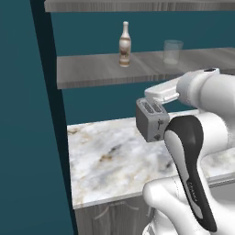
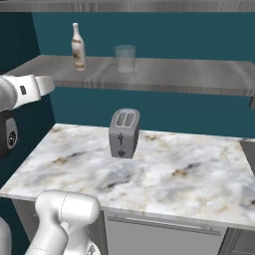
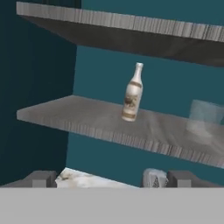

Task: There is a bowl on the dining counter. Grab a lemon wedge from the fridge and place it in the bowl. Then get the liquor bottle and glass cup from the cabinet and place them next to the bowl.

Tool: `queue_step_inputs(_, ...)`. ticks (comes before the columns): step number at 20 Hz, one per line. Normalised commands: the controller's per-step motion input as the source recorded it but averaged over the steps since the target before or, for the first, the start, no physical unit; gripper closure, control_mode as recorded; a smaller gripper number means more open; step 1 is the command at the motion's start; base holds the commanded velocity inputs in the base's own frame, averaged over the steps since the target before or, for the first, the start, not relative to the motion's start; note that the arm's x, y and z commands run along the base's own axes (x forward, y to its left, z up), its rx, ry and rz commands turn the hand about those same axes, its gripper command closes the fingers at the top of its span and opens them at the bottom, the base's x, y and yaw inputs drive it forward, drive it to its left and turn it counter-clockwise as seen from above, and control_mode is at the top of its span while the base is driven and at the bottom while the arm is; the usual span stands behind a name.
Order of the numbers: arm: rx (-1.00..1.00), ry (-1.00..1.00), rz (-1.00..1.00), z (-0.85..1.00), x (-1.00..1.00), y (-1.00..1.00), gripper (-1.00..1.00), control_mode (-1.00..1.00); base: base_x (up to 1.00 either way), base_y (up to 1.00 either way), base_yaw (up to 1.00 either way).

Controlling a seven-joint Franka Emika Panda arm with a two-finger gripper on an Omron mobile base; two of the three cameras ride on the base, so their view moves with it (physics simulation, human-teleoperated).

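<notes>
Marble counter [image 2: 164,174] under grey wood shelf [image 1: 92,69], teal wall; upright white bottle [image 3: 132,92], brown label, beside clear glass [image 2: 125,59]. Gripper [image 3: 111,179] spread, empty.

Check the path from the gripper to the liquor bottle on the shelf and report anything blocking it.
Nothing visible blocks it. In the hand view the open gripper faces the liquor bottle, upright on the lower shelf with clear air between. The glass cup stands apart to its side; the toaster sits below on the counter.

Even, soft rendered light; hand view slightly blurred.
</notes>
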Motion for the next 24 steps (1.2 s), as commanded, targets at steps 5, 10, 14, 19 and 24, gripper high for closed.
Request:
queue_step_inputs(5,0.15,-0.18,0.0,0.01,0.0,-0.12,-1.0,-1.0,0.0,0.0,0.0)
queue_step_inputs(10,0.08,-0.11,-0.03,0.05,0.29,0.0,-1.0,-1.0,0.0,0.0,0.0)
queue_step_inputs(14,0.01,0.0,-0.04,0.0,0.14,0.0,-1.0,-1.0,0.0,0.0,0.0)
queue_step_inputs(19,0.0,0.0,0.0,0.0,0.02,0.0,-1.0,-1.0,0.0,0.0,0.0)
queue_step_inputs(24,0.02,0.0,0.0,0.0,0.02,0.0,-1.0,-1.0,0.0,0.0,0.0)
